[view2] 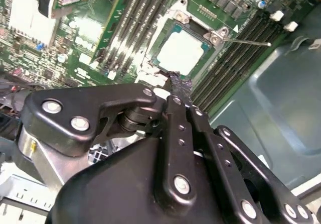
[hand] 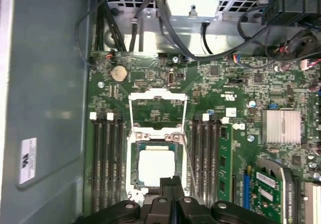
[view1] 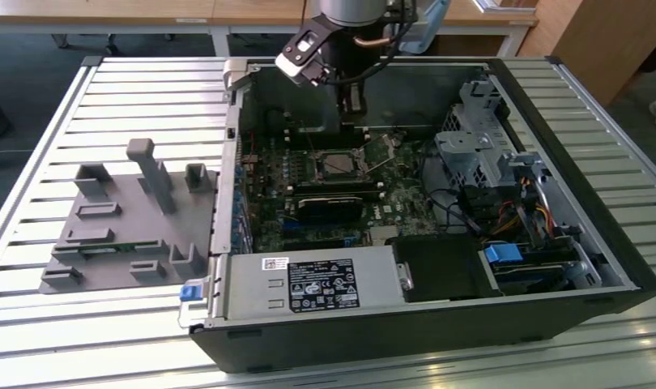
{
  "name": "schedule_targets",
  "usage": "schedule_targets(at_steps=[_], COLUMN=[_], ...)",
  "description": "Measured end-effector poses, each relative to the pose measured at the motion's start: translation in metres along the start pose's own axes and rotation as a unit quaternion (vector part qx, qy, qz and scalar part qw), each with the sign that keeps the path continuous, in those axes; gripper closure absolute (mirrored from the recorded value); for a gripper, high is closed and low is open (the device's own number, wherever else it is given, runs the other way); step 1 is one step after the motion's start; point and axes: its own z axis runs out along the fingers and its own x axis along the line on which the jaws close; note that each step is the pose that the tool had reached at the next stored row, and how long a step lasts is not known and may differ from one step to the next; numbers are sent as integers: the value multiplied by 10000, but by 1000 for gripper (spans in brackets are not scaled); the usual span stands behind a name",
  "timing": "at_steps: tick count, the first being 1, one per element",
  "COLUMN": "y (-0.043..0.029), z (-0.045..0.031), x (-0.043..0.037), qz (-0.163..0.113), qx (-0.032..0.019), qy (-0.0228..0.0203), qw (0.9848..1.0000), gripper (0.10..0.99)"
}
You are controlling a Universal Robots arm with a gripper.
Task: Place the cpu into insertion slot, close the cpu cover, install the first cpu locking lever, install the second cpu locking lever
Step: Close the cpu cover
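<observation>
Chip (hand: 156,166) flat in the socket (hand: 133,168), metal face up; first wrist view catches the cover (hand: 158,94) swung open; gripper (hand: 172,181) fingers pressed together, empty.

The cpu (hand: 155,164) is silvery-grey, the circuit board (hand: 241,98) green (memory slots (hand: 108,163) black).

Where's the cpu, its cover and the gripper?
the cpu (hand: 156,164), first wrist view, middle of its silvery top
the cpu cover (hand: 158,94), first wrist view, frame bar farthest from the cpu
the gripper (hand: 172,180), first wrist view, between its fingertips

Black tool (hand: 171,185), jointed links (view2: 180,133), silver screws (view2: 181,184), grey arm (view1: 347,10)
</observation>
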Motion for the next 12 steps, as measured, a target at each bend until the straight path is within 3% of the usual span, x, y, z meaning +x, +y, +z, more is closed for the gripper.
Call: schedule_targets(at_steps=[5, 11, 12], y=[45, 247, 271], z=[4, 22, 24], x=[-46, -48, -49], qz=[0, 0, 1], qx=[2, 29, 41], qy=[1, 5, 35], qw=[10000, 10000, 10000], gripper=[980, 980, 980])
